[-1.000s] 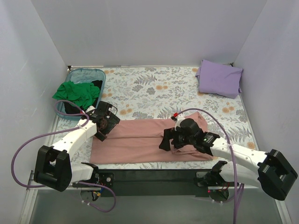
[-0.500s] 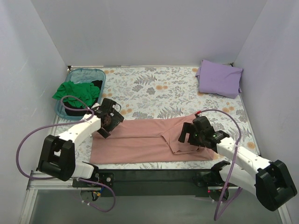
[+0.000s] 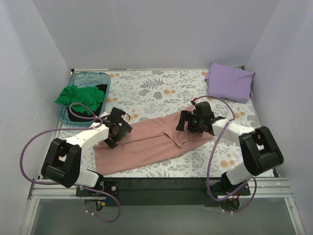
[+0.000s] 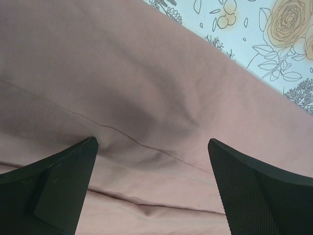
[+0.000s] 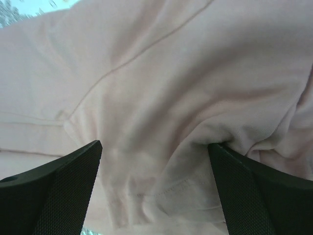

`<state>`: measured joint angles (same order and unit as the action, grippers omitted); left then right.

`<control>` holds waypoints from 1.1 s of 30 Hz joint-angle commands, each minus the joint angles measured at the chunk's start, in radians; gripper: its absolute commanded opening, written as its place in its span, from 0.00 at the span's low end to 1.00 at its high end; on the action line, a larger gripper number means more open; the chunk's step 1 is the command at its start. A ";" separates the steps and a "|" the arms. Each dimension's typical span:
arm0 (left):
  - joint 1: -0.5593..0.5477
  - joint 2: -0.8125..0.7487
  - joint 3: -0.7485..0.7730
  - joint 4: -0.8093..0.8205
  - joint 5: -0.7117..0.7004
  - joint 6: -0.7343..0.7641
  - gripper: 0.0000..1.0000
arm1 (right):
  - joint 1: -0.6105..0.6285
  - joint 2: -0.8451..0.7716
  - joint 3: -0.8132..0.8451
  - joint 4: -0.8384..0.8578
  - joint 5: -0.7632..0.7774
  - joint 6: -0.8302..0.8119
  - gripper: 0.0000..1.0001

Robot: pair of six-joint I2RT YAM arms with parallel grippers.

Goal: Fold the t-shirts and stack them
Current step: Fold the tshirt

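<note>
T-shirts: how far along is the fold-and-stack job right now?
Done: lavender shirt folded in the far-right corner. In progress: pink shirt, folded to a long strip, left end effector and right end effector on its ends. Left: green shirt and black shirt in the tub, then stacking.

Cropping fingers (image 4: 54, 181) of left gripper (image 4: 151, 141) and right gripper (image 5: 154, 144) at bottom edges of wrist views. Losing salmon-pink t-shirt (image 5: 161, 83) outline past those frames. Seeing only slivers of black t-shirt (image 3: 101, 87) beneath green t-shirt (image 3: 78, 96).
</note>
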<state>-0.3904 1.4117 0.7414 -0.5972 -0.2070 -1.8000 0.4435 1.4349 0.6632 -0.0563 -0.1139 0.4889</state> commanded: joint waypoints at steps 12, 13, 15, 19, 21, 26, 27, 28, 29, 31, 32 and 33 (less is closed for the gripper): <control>-0.149 0.050 -0.093 -0.023 0.196 -0.147 0.96 | -0.008 0.801 0.771 -0.043 -0.360 -0.148 0.96; -0.160 0.053 -0.091 -0.021 0.199 -0.169 0.97 | -0.006 0.873 0.826 -0.069 -0.371 -0.148 0.96; -0.192 0.061 -0.086 -0.019 0.201 -0.189 0.97 | -0.008 0.947 1.016 -0.112 -0.394 -0.154 0.96; -0.231 0.079 -0.080 -0.015 0.244 -0.243 0.97 | -0.008 1.113 1.283 -0.197 -0.406 -0.154 0.96; -0.269 0.078 -0.077 -0.009 0.244 -0.265 0.96 | -0.011 1.148 1.382 -0.203 -0.420 -0.144 0.97; -0.346 0.099 -0.044 -0.003 0.241 -0.306 0.97 | -0.025 1.200 1.495 -0.205 -0.405 -0.167 0.98; -0.375 0.108 -0.036 0.007 0.241 -0.320 0.97 | -0.028 1.202 1.518 -0.203 -0.391 -0.179 0.98; -0.387 0.118 -0.019 0.010 0.242 -0.320 0.97 | -0.029 1.207 1.527 -0.203 -0.374 -0.181 0.98; -0.413 0.145 -0.007 0.011 0.245 -0.323 0.97 | -0.034 1.208 1.532 -0.201 -0.339 -0.181 0.98; -0.433 0.171 0.024 0.013 0.250 -0.337 0.97 | -0.043 1.219 1.541 -0.194 -0.326 -0.159 0.98; -0.450 0.182 0.033 0.014 0.254 -0.341 0.97 | -0.051 1.223 1.541 -0.186 -0.329 -0.151 0.98; -0.456 0.199 0.042 0.017 0.256 -0.349 0.96 | -0.054 1.230 1.543 -0.175 -0.331 -0.142 0.98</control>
<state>-0.8013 1.5177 0.8192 -0.5381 -0.0181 -1.9694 0.4221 2.5992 2.1971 -0.1616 -0.5297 0.3489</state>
